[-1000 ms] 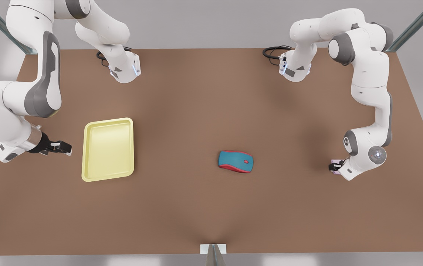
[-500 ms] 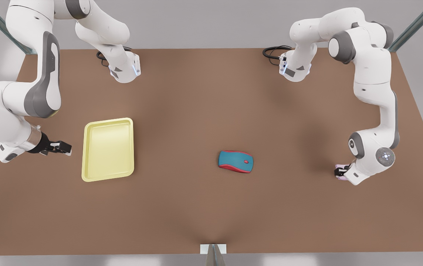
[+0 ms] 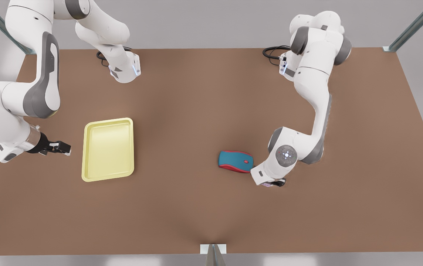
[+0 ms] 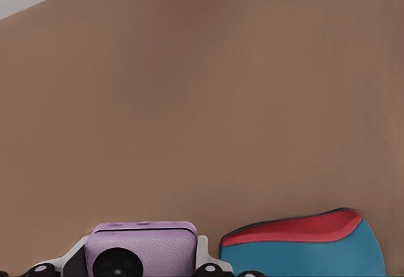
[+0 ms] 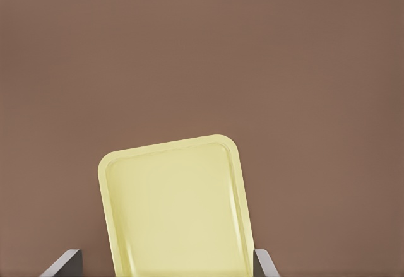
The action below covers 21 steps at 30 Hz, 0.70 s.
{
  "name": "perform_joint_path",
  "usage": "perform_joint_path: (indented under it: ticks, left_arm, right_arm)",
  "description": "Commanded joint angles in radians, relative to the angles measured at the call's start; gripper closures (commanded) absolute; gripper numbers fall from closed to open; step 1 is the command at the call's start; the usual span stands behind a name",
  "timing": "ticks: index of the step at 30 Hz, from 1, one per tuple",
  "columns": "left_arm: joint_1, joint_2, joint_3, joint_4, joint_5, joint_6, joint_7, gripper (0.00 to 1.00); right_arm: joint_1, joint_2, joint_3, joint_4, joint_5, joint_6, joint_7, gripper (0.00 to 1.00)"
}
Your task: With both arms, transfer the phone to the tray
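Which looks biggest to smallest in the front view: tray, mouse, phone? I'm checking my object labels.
1. tray, by far the largest.
2. mouse, clearly smaller.
3. phone, smallest; just a pink sliver shows under the left pincer, so its full size is hidden there.

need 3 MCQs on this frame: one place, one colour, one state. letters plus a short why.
1. The mouse lies:
A. inside the tray
B. between the tray and the left gripper
C. at the table's far edge

2. The mouse is:
A. teal and red
B. yellow
C. black

3. The phone is:
A. flat in the tray
B. held in the left gripper
C. under the mouse

Answers: 1 B, the front view shows it on the table between them. 2 A, teal body, red trim. 3 B, the left wrist view shows it between the fingers. The right gripper waits beside the tray.
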Motion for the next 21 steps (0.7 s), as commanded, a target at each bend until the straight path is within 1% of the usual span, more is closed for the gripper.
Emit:
perform_joint_path:
  ticks: [1, 4, 6, 7, 8, 9, 11, 15, 18, 21]
  left_arm:
    - [-0.068, 0.018, 0.001, 0.038, -0.041, -0.052, -0.633, 0.23]
    - [-0.196, 0.059, -0.001, 0.116, -0.084, -0.039, -0.82, 0.23]
    - [-0.272, 0.144, -0.001, 0.226, -0.087, -0.023, -0.91, 0.23]
    - [-0.305, 0.151, -0.001, 0.239, -0.088, -0.013, -0.917, 0.23]
    - [-0.317, 0.194, -0.03, 0.284, -0.087, 0.001, -0.915, 0.23]
    - [-0.335, 0.216, -0.033, 0.305, -0.087, 0.007, -0.915, 0.22]
    - [-0.363, 0.268, -0.03, 0.311, -0.085, 0.076, -0.904, 0.22]
    - [-0.363, 0.303, -0.022, 0.309, -0.079, 0.099, -0.874, 0.22]
    - [-0.369, 0.322, -0.022, 0.309, -0.076, 0.087, -0.749, 0.2]
    - [-0.394, 0.326, -0.019, 0.309, 0.013, 0.03, -0.671, 0.18]
  right_arm:
    - [0.0, -0.001, 0.001, 0.001, 0.002, -0.001, -0.003, 0.0]
    - [0.0, -0.001, 0.0, 0.001, 0.002, -0.002, -0.001, 0.0]
    - [-0.001, -0.001, 0.0, 0.0, 0.002, -0.002, -0.001, 0.0]
    - [-0.004, -0.001, 0.0, -0.001, 0.002, -0.002, -0.003, 0.0]
    - [-0.008, -0.001, 0.0, -0.001, 0.004, -0.002, -0.003, 0.0]
    - [-0.008, -0.001, 0.001, -0.001, 0.004, -0.002, -0.003, 0.0]
    - [-0.008, 0.002, 0.0, -0.001, 0.004, -0.002, -0.007, 0.0]
    - [-0.008, 0.002, 0.0, 0.001, 0.004, -0.002, -0.026, 0.0]
    - [-0.008, 0.002, 0.0, 0.002, 0.001, -0.001, -0.021, 0.0]
    - [-0.004, 0.008, 0.001, 0.016, 0.001, -0.002, -0.026, 0.0]
